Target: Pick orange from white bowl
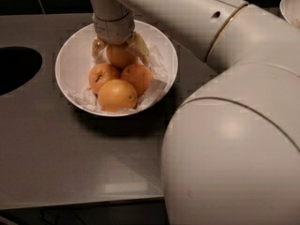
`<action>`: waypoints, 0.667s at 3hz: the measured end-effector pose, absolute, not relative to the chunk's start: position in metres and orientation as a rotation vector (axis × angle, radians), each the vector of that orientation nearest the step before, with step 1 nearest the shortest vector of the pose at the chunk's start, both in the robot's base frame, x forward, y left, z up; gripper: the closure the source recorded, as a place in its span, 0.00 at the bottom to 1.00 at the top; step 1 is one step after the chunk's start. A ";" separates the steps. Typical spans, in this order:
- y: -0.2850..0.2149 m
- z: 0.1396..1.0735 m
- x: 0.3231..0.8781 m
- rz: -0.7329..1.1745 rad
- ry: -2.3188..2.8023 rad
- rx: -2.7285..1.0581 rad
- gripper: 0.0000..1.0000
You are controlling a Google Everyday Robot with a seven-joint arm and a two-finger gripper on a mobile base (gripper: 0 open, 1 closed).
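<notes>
The white bowl (70, 64), lined with crumpled white paper, stands on the grey counter and holds several oranges. My gripper (120, 50) reaches down from above into the back of the bowl. Its two tan fingers (140, 48) flank the deep-orange orange (119, 56) at the back. That orange still rests among the others. An orange with a dark stem dimple (103, 76) lies left of centre, another orange (139, 77) lies to the right, and a larger, paler orange (117, 95) lies in front.
My big white arm (234, 102) fills the right side and crosses above the bowl's right rim. A dark round opening (16, 69) lies in the counter at the left. Another white bowl (290, 6) shows at the top right corner.
</notes>
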State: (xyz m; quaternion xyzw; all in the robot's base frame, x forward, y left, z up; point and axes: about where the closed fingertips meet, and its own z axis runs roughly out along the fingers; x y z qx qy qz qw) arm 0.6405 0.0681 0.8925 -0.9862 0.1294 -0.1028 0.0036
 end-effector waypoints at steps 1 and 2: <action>0.068 0.893 0.641 -0.322 0.406 -3.091 0.42; 0.068 0.893 0.641 -0.322 0.406 -3.091 0.65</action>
